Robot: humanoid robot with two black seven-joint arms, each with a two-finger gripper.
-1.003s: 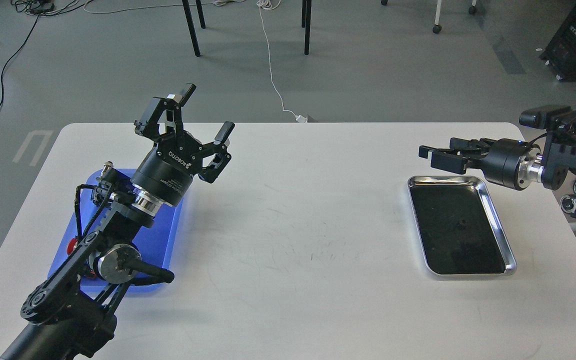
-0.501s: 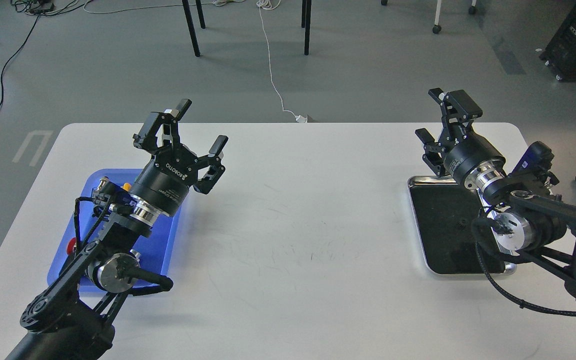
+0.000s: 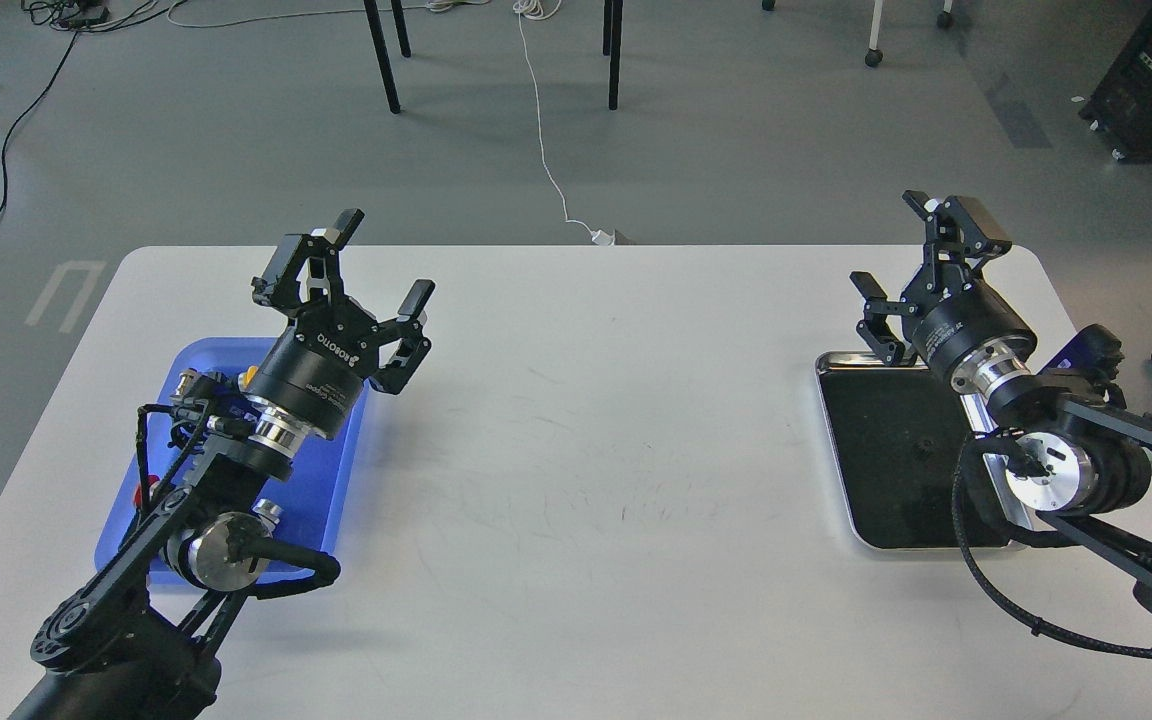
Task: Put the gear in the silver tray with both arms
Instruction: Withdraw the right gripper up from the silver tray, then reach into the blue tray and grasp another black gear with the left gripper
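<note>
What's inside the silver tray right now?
The silver tray shows a dark bottom with one small dark speck, too small to identify. The right arm covers its right side.

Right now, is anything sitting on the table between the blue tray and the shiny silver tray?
Nothing visible. The white table is bare between the blue tray and the silver tray. The open left gripper and open right gripper hang by the trays' far ends, not in that gap. No gear can be made out.
</note>
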